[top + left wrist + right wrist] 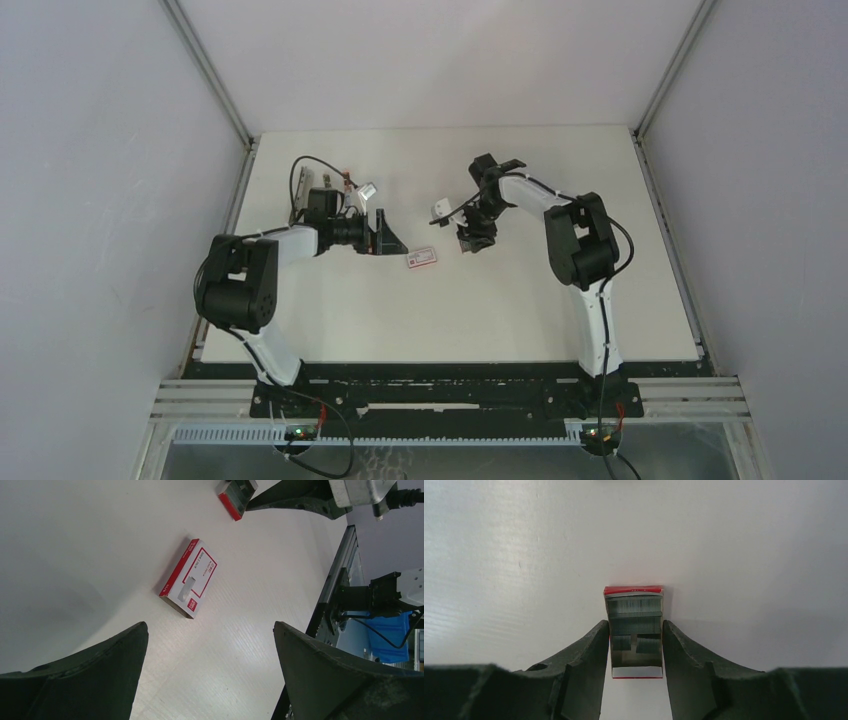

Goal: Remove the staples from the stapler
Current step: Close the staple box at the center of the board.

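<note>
The right gripper (pixel 635 624) hides both staple tray (pixel 634 607) sides.

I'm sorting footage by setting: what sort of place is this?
Probably a robotics lab test cell: a white table boxed in by plain grey panels, with the left arm and right arm mounted at its near edge by aluminium rails.

White-black arms (pixel 296 241), dark wedge tools (pixel 210 635) (pixel 636 630)
</note>
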{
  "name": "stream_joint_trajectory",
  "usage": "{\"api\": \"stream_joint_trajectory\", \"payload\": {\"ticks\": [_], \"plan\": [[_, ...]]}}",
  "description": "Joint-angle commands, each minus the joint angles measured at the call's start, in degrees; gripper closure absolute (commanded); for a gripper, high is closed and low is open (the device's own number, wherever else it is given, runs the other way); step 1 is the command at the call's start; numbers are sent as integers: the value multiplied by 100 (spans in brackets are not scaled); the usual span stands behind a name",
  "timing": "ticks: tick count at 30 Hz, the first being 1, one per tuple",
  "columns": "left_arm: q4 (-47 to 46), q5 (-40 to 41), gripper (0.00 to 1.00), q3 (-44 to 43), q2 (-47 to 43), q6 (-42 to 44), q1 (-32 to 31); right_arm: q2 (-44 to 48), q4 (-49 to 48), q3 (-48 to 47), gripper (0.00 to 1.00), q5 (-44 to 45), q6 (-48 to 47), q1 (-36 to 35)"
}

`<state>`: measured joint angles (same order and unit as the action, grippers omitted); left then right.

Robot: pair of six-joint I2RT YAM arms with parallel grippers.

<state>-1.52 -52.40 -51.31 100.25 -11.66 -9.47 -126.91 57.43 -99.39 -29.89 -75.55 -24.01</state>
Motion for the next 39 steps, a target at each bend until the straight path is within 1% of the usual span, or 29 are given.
{"api": "stream_joint_trajectory", "payload": {"ticks": [1, 4, 9, 12, 19, 33, 39], "plan": [[-425, -292, 0, 173, 14, -263, -30, 469, -574, 222, 57, -85, 762, -187], [-472, -300, 0, 208, 35, -324, -34, 553, -972, 427, 57, 73, 1088, -295], [-535, -318, 0, 244, 69, -371, -32, 658, -1318, 623, 57, 242, 1413, -427], [-566, -360, 0, 251, 104, -413, -31, 701, -1332, 640, 57, 165, 1495, -465], [-671, -420, 0, 267, 234, -540, -31, 714, -1413, 676, 56, 365, 1601, -654], [-1061, -523, 0, 269, 482, -809, -140, 686, -1450, 614, 56, 335, 1723, -819], [-1062, -541, 0, 248, 517, -837, -194, 684, -1452, 550, 56, 366, 1770, -911]]}}
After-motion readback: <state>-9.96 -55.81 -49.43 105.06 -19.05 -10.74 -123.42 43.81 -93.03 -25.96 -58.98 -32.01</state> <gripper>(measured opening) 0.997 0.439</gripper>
